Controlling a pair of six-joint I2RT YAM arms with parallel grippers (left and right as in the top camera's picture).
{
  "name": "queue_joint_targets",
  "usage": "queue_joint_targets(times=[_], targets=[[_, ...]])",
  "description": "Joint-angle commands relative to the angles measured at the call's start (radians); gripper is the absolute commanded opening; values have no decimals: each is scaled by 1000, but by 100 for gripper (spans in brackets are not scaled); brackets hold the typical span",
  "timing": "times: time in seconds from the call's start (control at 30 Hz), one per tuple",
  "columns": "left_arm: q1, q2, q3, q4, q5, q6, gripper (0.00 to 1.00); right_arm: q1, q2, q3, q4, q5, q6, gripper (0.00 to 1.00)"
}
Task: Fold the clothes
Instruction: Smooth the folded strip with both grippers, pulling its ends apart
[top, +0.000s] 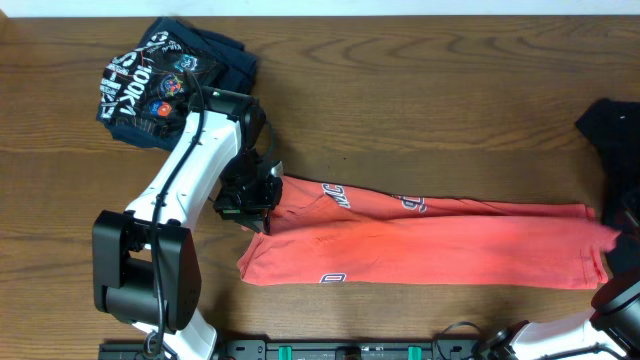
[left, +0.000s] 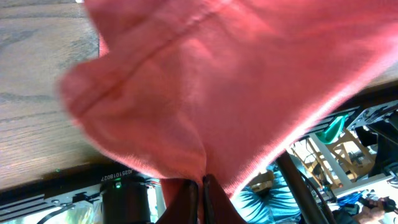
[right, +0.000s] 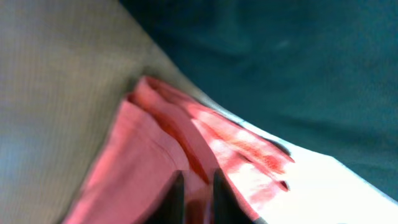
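Nearest the L wrist cam: the coral-red T-shirt (left: 236, 81), hanging in soft folds across most of the view. The left gripper (left: 201, 186) at the bottom edge has its fingers pressed together w/ a pinch of that cloth between them, so it's clamped on the shirt. On the R wrist cam the right gripper (right: 197, 186) straddles a bunched edge of the same shirt. Its two dark fingers sit slightly apart w/ red fabric in the gap, and I can't tell if it's gripping or just around it; pic is blurry. From overhead, the shirt lies as one long narrow band, folded lengthwise, across the near half of the table (top: 400, 90), running from the L gripper out to the R edge. Bits of white-and-navy lettering show along its far edge and near hem. Further back, a navy tee (top: 165, 80) w/ white print sits crumpled at the far-left corner, touching the L arm. A black garment (top: 615, 130) is at the far-right edge, partly out of frame.
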Motion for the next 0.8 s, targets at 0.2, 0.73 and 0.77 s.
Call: queue_joint_targets(times=[0.2,0.73,0.77], targets=[[2,-2,-5,-27,-12,3,23,-13,-7,5,0,101,13,32],[2,-1,-5,121,-16,-5,34,51,-7,5,9,-320,-67,41],[2,-1,-5,144,-16,-5,35,60,-7,5,6,-316,-75,43]])
